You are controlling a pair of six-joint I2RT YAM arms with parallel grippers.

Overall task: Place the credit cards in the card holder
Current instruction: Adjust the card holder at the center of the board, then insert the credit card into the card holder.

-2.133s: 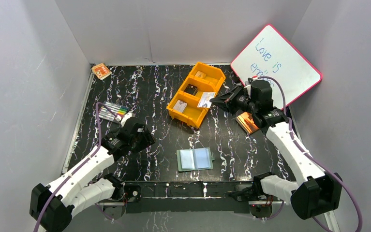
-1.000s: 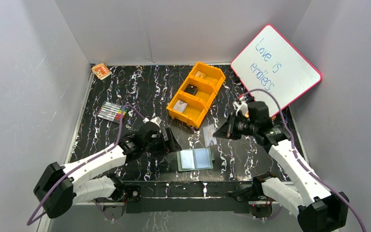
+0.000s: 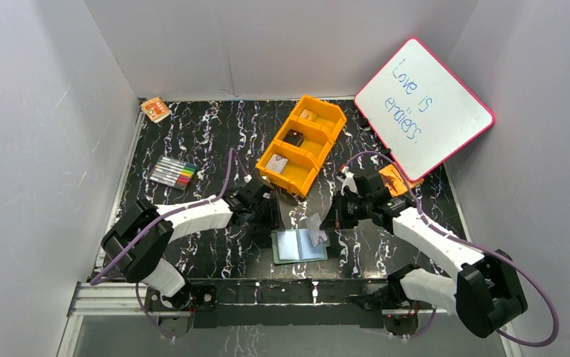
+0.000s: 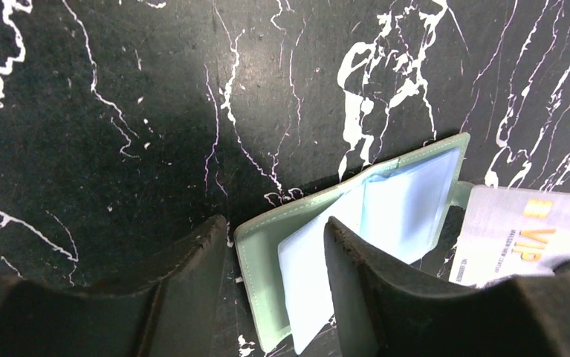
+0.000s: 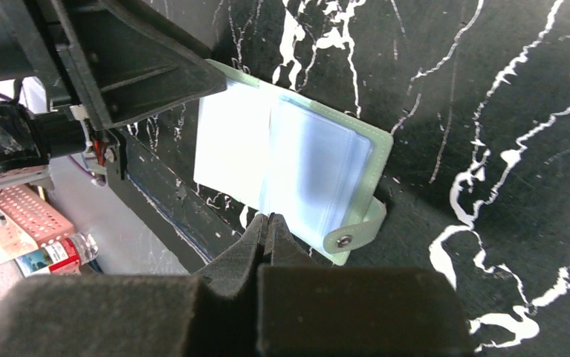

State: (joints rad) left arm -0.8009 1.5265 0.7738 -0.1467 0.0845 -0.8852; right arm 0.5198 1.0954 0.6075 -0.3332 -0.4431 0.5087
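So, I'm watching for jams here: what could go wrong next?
The left gripper straddles the open card holder's near corner; closing may pinch its pockets shut or drag it. The silver card in the shut right gripper hangs tilted at the holder's tab side, so it might miss a pocket.

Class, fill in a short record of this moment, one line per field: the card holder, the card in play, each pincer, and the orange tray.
Card holder: lying open on the table, pale blue pockets showing
Credit card: silver-grey, marked VIP, held tilted at the holder's right side, not yet in a pocket
Right pincer: shut on the credit card
Left pincer: jaws apart, straddling the holder's left cover edge
Orange tray: three compartments, a small item in each
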